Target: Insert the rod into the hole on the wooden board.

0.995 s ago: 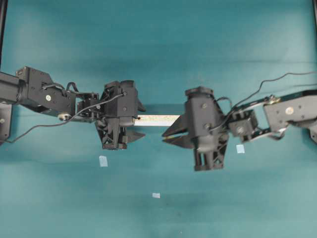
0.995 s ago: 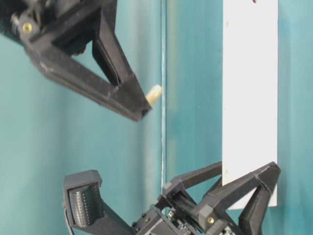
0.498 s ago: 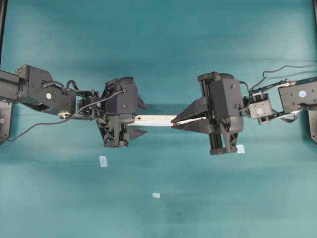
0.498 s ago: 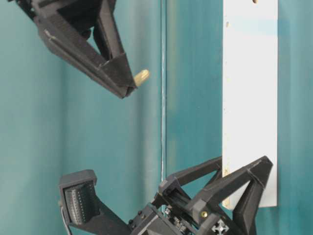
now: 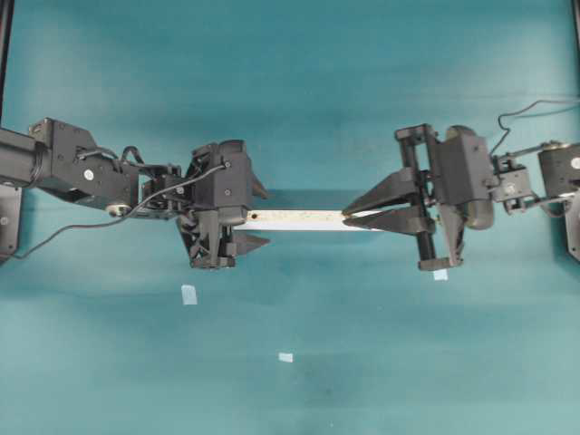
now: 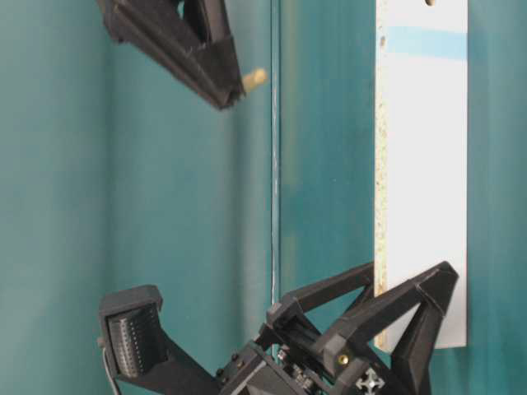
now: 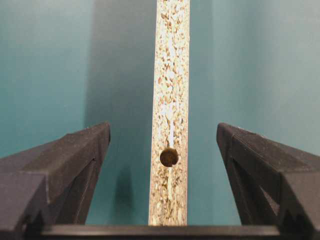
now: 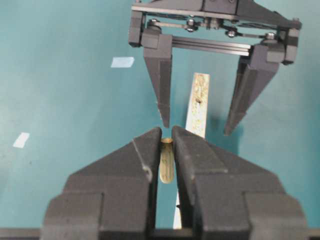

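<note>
The wooden board (image 5: 299, 218) stands on its long side, speckled face up, on the teal table. My left gripper (image 5: 258, 217) is open and straddles the board's left end without touching it. The hole (image 7: 169, 157) lies between its fingers, with a white streak above it; it also shows in the overhead view (image 5: 256, 217) and the right wrist view (image 8: 198, 100). My right gripper (image 5: 349, 214) is shut on the rod (image 8: 166, 160), which points down toward the table. In the table-level view the rod (image 6: 254, 79) hangs well above the board (image 6: 424, 181).
Pale-blue tape squares lie on the table in front of the board (image 5: 188, 294), (image 5: 285, 357) and under the right gripper's body (image 5: 439, 274). A light-blue band (image 6: 428, 41) crosses the board's white side near its far end.
My right gripper has turned level and drawn back to the right with the rod, over the board's right end. The left gripper has barely moved.
</note>
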Tool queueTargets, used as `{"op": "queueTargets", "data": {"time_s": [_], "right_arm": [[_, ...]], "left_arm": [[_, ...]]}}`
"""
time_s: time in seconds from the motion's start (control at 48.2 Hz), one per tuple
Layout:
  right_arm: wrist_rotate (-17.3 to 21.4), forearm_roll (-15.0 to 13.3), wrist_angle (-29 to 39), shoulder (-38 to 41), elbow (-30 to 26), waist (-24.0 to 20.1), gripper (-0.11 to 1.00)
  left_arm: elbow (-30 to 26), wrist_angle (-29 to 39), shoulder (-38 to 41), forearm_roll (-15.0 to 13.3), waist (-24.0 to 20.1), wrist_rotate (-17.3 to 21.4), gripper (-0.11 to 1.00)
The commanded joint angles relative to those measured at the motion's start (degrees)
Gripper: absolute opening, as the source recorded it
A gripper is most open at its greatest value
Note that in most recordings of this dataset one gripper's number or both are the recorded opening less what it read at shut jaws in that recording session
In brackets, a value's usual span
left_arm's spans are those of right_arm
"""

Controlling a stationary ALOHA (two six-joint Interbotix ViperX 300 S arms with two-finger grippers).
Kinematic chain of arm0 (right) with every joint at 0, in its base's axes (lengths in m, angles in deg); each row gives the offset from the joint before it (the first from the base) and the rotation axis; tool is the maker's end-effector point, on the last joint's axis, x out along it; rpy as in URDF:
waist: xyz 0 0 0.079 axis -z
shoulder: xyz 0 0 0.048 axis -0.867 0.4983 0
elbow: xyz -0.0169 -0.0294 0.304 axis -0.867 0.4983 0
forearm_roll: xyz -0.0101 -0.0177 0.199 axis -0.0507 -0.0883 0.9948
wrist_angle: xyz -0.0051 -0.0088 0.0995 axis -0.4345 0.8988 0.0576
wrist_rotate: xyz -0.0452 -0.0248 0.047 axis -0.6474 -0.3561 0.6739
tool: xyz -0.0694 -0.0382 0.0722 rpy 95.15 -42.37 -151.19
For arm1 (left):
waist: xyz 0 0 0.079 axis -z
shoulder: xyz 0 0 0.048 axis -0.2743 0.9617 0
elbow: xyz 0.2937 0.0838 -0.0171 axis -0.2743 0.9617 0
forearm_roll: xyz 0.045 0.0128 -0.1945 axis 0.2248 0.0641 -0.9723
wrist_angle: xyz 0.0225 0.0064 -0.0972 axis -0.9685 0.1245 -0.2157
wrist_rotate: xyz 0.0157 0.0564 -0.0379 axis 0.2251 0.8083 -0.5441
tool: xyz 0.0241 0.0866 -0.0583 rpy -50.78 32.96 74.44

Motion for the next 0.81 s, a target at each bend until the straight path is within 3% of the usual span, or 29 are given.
{"op": "queueTargets", "data": {"time_s": [0.0, 0.166, 0.311, 0.788], "right_arm": [[-2.99, 4.04, -2.90, -1.58, 1.14, 0.18, 0.10], [-11.34, 15.12, -13.01, -1.32, 6.06, 0.18, 0.10], [-15.12, 20.83, -19.69, -0.62, 9.67, -0.44, 0.10], [-15.03, 22.50, -28.56, 8.35, 11.07, -3.25, 0.10]], "left_arm": [[-0.26, -0.44, -0.88, 0.09, -0.26, 0.00, 0.93], [-0.26, -0.44, -0.88, 0.09, -0.35, 0.00, 0.92], [-0.26, -0.44, -0.88, 0.09, -0.53, 0.09, 0.92], [-0.35, -0.44, -0.88, 0.00, -0.97, -0.09, 0.92]]}}
